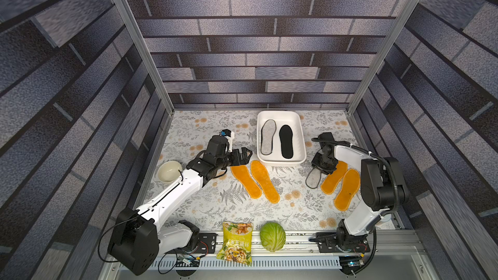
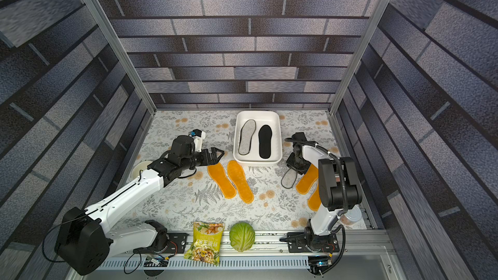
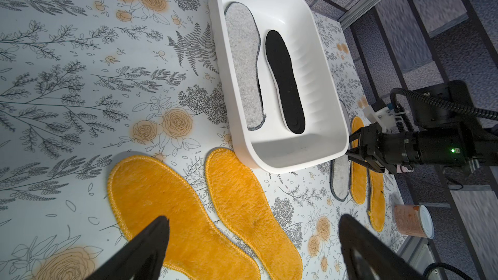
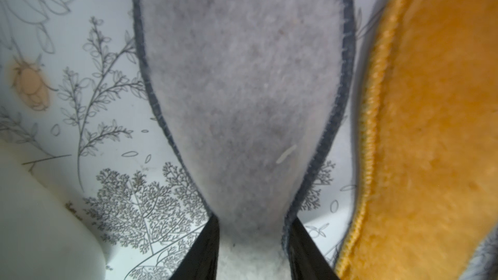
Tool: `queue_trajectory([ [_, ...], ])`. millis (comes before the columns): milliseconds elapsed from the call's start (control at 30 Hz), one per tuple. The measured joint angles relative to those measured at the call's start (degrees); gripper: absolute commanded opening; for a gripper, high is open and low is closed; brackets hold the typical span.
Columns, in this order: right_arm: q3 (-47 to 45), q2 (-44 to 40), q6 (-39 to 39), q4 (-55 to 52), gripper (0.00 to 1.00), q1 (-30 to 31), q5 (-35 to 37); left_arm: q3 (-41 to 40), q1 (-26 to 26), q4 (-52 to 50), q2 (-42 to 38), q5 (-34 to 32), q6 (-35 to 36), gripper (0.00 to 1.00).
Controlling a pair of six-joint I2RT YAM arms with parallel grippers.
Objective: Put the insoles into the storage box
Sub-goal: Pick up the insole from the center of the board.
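The white storage box (image 1: pixel 282 161) sits at the back middle of the table, holding one grey insole (image 1: pixel 268 137) and one black insole (image 1: pixel 286 141) side by side. My left gripper (image 1: pixel 246 154) hangs open just left of the box, above a pair of orange insoles (image 3: pixel 188 211). Right of the box another grey insole (image 1: pixel 313 179) lies beside two more orange insoles (image 1: pixel 334 177). My right gripper (image 4: pixel 254 218) is closing on that grey insole (image 4: pixel 242 76) at its narrow end, and the fabric bunches between the fingers.
A cream bowl (image 1: pixel 169 171) stands at the left edge under my left arm. A snack bag (image 1: pixel 237 242) and a green cabbage (image 1: pixel 272 236) lie at the front rail. An orange can (image 3: pixel 413 220) stands near the right edge behind my right arm.
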Motion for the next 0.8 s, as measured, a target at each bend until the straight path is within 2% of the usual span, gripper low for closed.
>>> queue_trajectory([
  [267,0.0,0.0,-0.3,1.2,0.23,0.0,-1.4,0.0,0.0,-0.1,0.0,0.0,0.0,1.00],
  [467,-0.5,-1.4,-1.0,1.8,0.21,0.0,-1.5,0.0,0.1,-0.1,0.0,0.0,0.0,1.00],
  [800,0.7,-9.3,-3.5,-0.9,0.21,0.0,-1.0,0.0,0.3,-0.1,0.0,0.0,0.0,1.00],
])
